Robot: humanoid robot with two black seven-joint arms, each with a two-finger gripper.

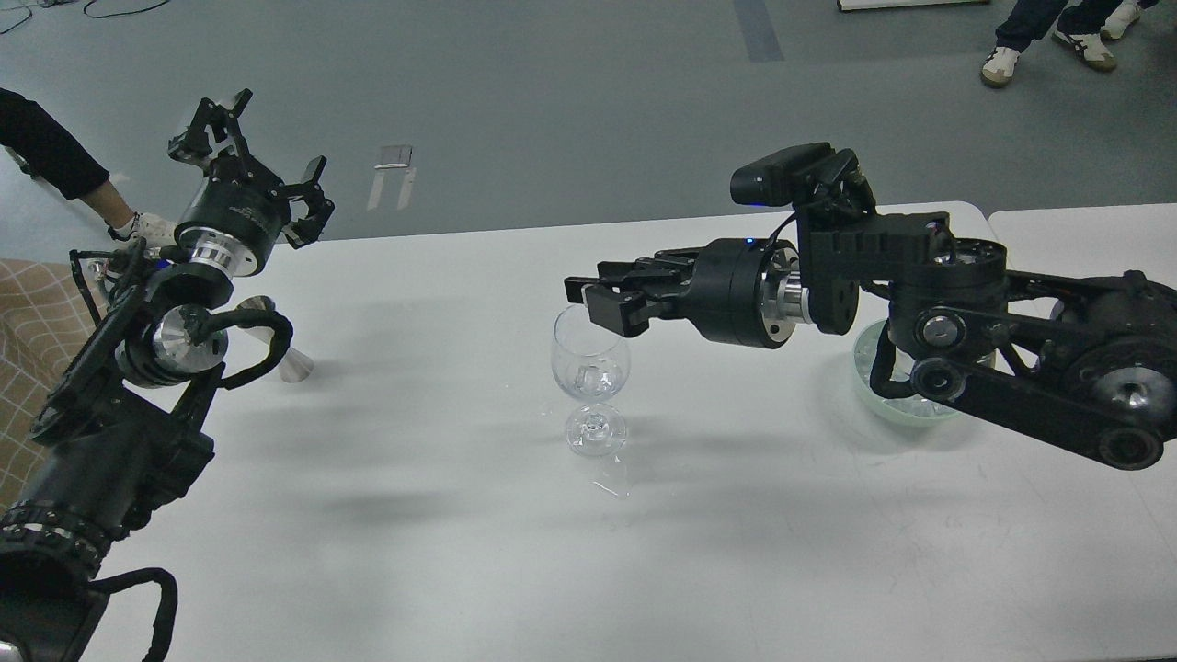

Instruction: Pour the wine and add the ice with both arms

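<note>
A clear wine glass [589, 354] stands upright at the middle of the white table [441, 515]. A little clear ice [588, 376] lies in its bowl. My right gripper [593, 296] hovers just above the glass's rim, pointing left; its jaws stand slightly apart with nothing between them. A pale green bowl [864, 372] sits behind my right arm, its contents mostly hidden. My left gripper [260, 158] is raised beyond the table's far left corner, open and empty. No wine bottle is in view.
A silver metal cone-shaped cup [285, 354] sits on the table at the left, close to my left arm. A checked cloth [32, 340] lies at the left edge. People's feet [998, 64] are on the grey floor behind the table.
</note>
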